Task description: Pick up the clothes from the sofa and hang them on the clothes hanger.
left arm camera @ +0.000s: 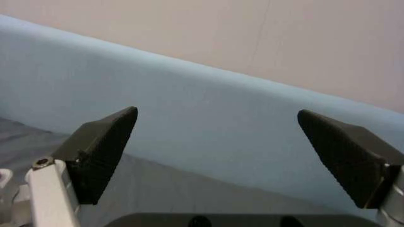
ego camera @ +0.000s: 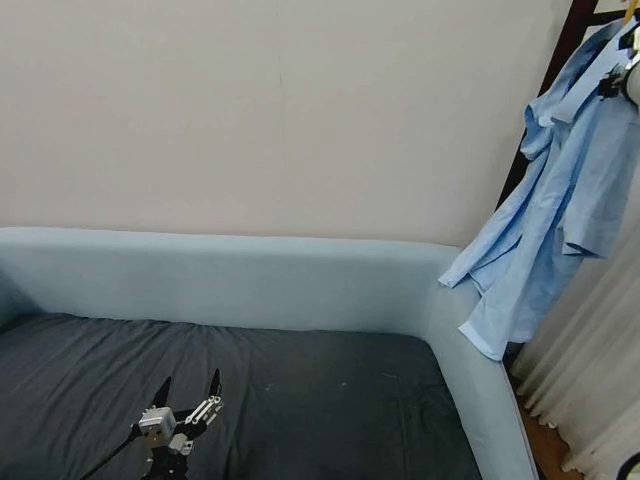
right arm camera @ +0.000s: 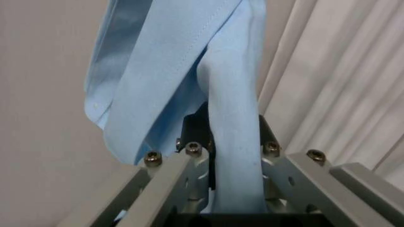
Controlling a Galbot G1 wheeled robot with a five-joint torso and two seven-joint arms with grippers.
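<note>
The blue shirt [ego camera: 570,190] (soft, light, likely best gripped at a fold) is hanging far right, the right claw [right arm camera: 222,142] pinching it, the left claw [ego camera: 190,392] gaping over the sofa [ego camera: 250,280].

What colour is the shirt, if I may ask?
Plain light blue shirt; head view shows it best.

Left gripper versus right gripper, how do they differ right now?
The left gripper has its jaws spread wide and empty; the right gripper has its jaws closed on the light blue fabric shirt. The left gripper sits low over the dark grey seat cushion of the pale blue sofa; the right gripper is raised high beside the hanging shirt. Both have dark jaws on metal links.
</note>
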